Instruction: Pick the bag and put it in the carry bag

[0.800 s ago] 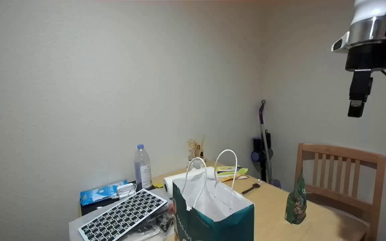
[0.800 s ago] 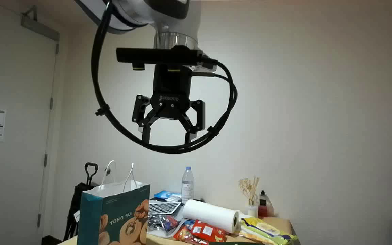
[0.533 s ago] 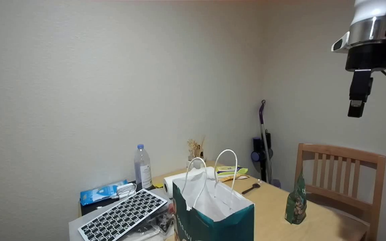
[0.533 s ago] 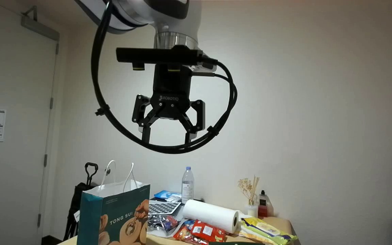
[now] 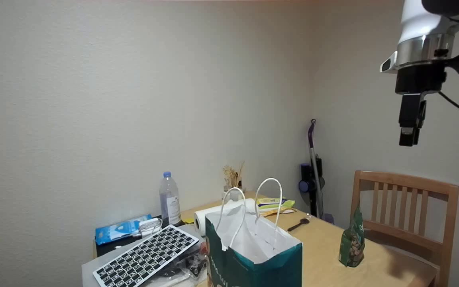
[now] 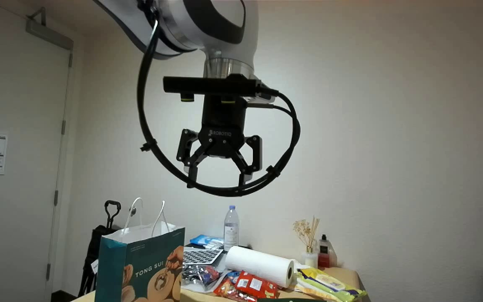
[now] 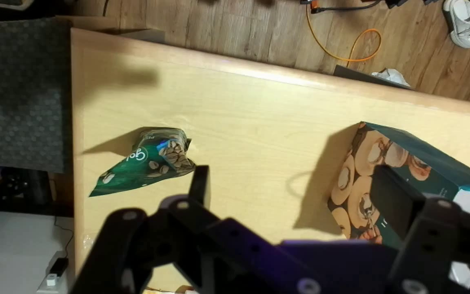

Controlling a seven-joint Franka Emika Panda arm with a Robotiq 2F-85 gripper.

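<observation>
The bag is a small green pouch with nuts printed on it. It stands upright on the table in an exterior view and lies left of the fingers in the wrist view. The carry bag is a dark green paper bag with white handles, standing with its top open in both exterior views. Its printed side shows at the right in the wrist view. My gripper is open and empty, high above the table, also in an exterior view and the wrist view.
On the table are a paper towel roll, a bottle, snack packets, a wipes pack, a black spoon and a checkered board. A wooden chair stands at the table's end.
The arm and open gripper have moved down, leftward in an exterior view and rightward in the opposite-facing picture. The bag and carry bag have not moved.
</observation>
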